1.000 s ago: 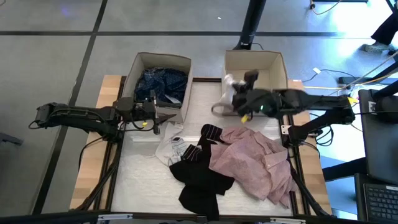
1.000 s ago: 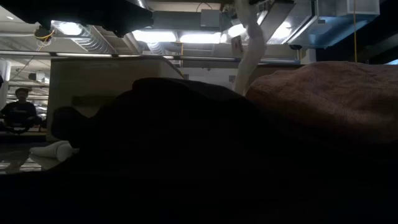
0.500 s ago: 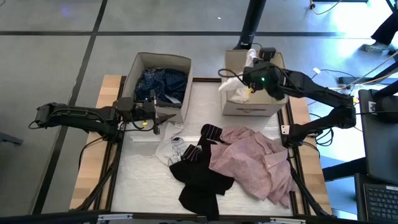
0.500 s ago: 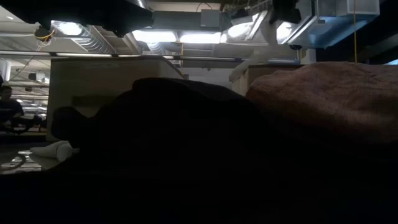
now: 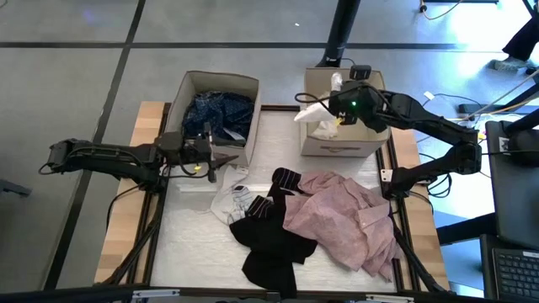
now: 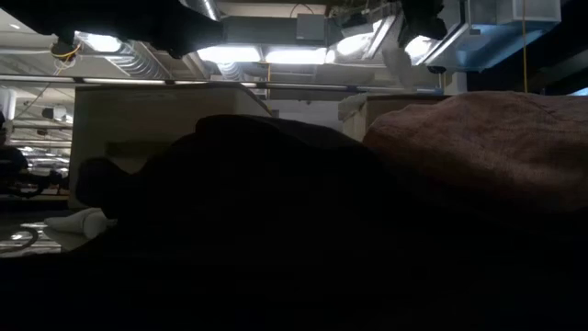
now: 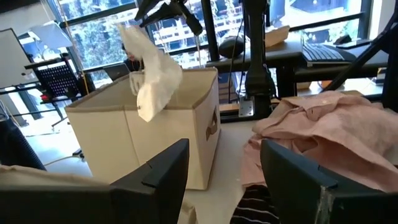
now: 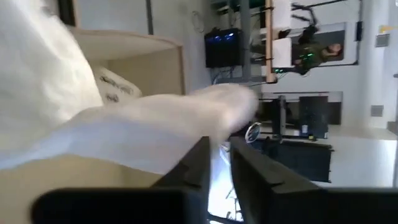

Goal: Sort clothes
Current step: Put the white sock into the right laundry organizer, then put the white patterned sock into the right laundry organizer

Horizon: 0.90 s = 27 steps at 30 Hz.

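From above, the right gripper (image 5: 339, 108) hangs over the right box (image 5: 368, 145), starting to let go of the white cloth (image 5: 313, 115), whose long tail trails out across the box's near-left rim, so dropping it in depends on bringing that tail inside. The left wrist view shows the cloth (image 7: 149, 78) dangling above the box's (image 7: 118, 134) open top, while the pink shirt (image 7: 323, 134) lies on the desk (image 7: 227, 134). The left gripper (image 5: 221, 157) waits open beside the left box (image 5: 181, 101).

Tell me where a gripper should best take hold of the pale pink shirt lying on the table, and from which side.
Probably from straight above, on a raised fold near the middle of the pale pink shirt. It lies crumpled in ridges a gripper could pinch, and its top is uncovered. Its left edge touches the black garment, so a grip there might drag both. The right gripper, nearer, is now letting go of the white piece over the right box.
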Each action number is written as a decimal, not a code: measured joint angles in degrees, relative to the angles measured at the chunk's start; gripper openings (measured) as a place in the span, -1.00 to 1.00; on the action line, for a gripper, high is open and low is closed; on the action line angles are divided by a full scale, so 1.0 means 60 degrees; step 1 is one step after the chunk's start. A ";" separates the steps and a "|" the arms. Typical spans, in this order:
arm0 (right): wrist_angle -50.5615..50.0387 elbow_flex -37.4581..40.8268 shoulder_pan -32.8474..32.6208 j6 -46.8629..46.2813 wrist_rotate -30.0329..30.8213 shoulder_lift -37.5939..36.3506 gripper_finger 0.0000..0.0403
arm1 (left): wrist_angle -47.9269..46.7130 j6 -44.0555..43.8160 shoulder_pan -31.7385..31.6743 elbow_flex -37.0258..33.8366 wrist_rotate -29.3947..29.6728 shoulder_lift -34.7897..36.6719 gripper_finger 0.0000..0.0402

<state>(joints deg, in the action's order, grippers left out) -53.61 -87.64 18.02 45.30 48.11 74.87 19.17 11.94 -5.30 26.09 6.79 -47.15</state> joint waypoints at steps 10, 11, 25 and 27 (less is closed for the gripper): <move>-0.0862 0.0000 -0.0004 -0.2115 -0.3088 0.0000 0.20 | -0.0097 0.0004 0.0003 0.0000 0.0000 0.0003 -0.06; -0.0755 0.0021 -0.0004 -0.2366 -0.3880 0.0000 0.24 | -0.0097 0.0004 0.0003 0.0000 0.0000 0.0000 -0.06; 0.3096 0.2467 -0.2227 -0.3264 -0.6946 0.0004 0.35 | -0.0335 -0.0178 0.0003 0.0000 0.0000 0.0000 -0.06; 0.3834 0.2906 -0.2564 -0.3256 -0.6946 0.0004 0.35 | -0.0334 -0.0145 0.0003 0.0000 0.0000 0.0000 -0.06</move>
<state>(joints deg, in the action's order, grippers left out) -30.61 -70.20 2.63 25.76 6.44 74.89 17.17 11.08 -5.28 26.09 6.79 -47.16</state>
